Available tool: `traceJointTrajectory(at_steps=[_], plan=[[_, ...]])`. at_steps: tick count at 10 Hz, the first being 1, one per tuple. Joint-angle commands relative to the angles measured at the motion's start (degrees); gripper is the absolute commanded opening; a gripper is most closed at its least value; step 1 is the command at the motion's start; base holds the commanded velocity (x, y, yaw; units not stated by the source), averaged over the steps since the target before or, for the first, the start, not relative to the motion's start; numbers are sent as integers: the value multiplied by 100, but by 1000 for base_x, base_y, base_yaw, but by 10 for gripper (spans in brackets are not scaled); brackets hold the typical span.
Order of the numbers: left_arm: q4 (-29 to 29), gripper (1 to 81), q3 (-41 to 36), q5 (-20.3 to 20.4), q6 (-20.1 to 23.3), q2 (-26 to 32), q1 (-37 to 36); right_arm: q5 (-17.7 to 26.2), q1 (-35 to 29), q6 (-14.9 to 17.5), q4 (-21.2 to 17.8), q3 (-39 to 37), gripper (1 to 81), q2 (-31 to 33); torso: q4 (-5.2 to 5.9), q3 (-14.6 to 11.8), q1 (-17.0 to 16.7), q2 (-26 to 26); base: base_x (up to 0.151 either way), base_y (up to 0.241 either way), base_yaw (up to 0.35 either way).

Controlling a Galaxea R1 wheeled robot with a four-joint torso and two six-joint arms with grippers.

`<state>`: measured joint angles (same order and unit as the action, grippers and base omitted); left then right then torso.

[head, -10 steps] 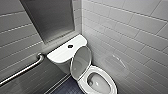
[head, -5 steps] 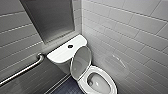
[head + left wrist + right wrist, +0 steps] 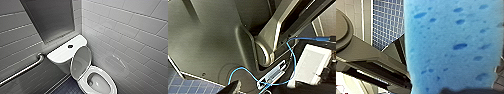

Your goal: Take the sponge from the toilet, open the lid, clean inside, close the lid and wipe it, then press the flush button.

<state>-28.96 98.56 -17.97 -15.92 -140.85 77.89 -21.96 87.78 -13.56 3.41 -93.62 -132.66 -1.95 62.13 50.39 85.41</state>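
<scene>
Head view, looking down into a tiled corner. The toilet (image 3: 108, 75) occupies the 5 to 6 o'clock sector of the field. The lid (image 3: 80, 61) is raised and stands nearly upright, and its back leans against the tank (image 3: 60, 55). The seat ring is down and the bowl lies open beneath it. A dark round flush button (image 3: 70, 46) sits in the middle of the flat tank cover, at about 11 o'clock from the lid. A metal grab bar (image 3: 22, 71) runs along the wall at 8 o'clock. A grey metal panel (image 3: 50, 17) fills the wall at 11 to 12 o'clock, directly above the tank. Pale wall tiles (image 3: 130, 37) cover the 1 to 4 o'clock sector. A patch of dark blue floor (image 3: 67, 88) shows at 6 o'clock, just beside the base of the bowl.

Right wrist view: the sponge (image 3: 451, 45), bright blue and pitted with darker pores, stands very close before the camera, grasped by the right gripper (image 3: 461, 89), whose dark part overlaps one end of it. Blue gridded floor tiles and a grey arm link (image 3: 363, 57) lie behind it.

Left wrist view: grey robot body, a thin blue cable (image 3: 290, 53) and a white box (image 3: 311, 63). Whether the left gripper is released or clenched cannot be told.
</scene>
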Motion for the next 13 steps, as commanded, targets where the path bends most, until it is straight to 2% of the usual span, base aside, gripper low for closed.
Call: traceJointTrajectory(at_steps=[1, 5, 9, 10, 11, 12, 13], plan=[[2158, 811, 653, 515, 1425, -232, -5, 350, -203, 11, 221, 880, 10, 605, 0, 0, 0, 0, 0, 0, 0], [2176, 811, 1798, 496, 1425, -953, 126, 402, -405, -51, 151, 1383, 10, 1019, 0, 0, 0, 0, 0, 0, 0], [2132, 811, 1860, 531, 1434, -1007, 126, 718, -405, -16, 143, 1400, 10, 1256, 0, 0, 0, 0, 0, 0, 0], [2123, 811, 1860, 540, 1442, -1016, 126, 1025, -563, 97, 12, 1531, 10, 1309, 0, 0, 0, 0, 0, 0, 0], [2123, 811, 1860, 549, 1443, -1016, 126, 1106, -652, 569, -408, 1733, 10, 1379, 0, 0, 0, 0, 0, 0, 0], [2115, 811, 1860, 549, 1443, -1024, 126, 1045, -652, 1090, -807, 1953, 10, 1423, 0, 0, 0, 0, 0, 0, 0], [2044, 811, 1860, 549, 1443, -1025, 126, 843, -739, 1189, -824, 1989, 10, 1502, 0, 0, 0, 0, 0, 0, 0]])
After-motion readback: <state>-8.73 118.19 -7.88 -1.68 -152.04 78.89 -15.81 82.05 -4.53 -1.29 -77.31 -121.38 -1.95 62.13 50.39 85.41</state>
